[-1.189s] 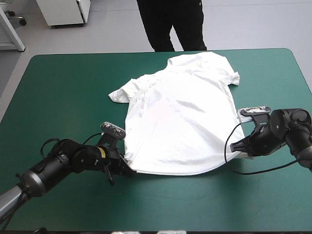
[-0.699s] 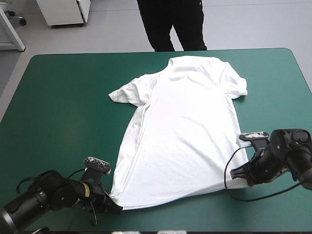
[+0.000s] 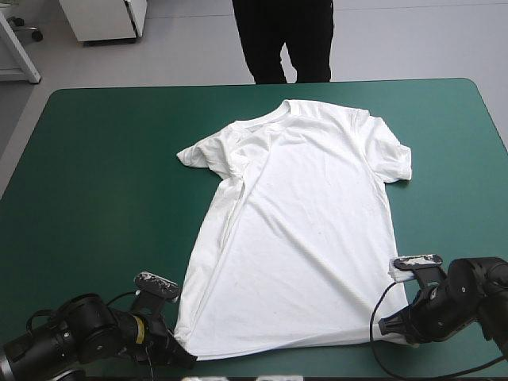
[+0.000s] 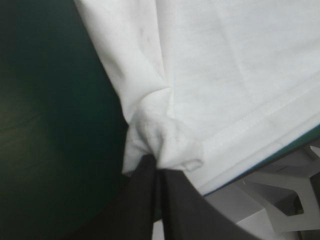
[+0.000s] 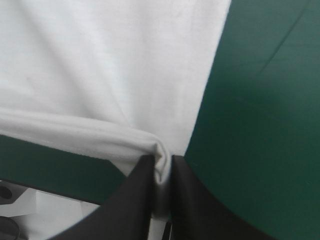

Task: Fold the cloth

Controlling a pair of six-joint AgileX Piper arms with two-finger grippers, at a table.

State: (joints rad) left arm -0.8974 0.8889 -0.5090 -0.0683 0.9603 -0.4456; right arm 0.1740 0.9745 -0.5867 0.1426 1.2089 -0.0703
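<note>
The white T-shirt (image 3: 298, 230) lies spread nearly flat on the teal-green table (image 3: 103, 175), collar toward the far edge, hem at the near edge. My left gripper (image 3: 184, 355) is shut on the hem's left corner, where the T-shirt (image 4: 165, 140) bunches between the black fingers. My right gripper (image 3: 383, 327) is shut on the hem's right corner; the T-shirt (image 5: 100, 75) folds into a pinch at its fingertips. Both sleeves lie out to the sides.
The near table edge (image 3: 317, 375) runs just behind both grippers. Bare teal-green cover lies to the left of the T-shirt and to its right (image 3: 452, 175).
Both grippers have pulled the hem toward the near edge. The T-shirt slid with them and stretched out flatter; the collar and right sleeve moved away from the far edge.
</note>
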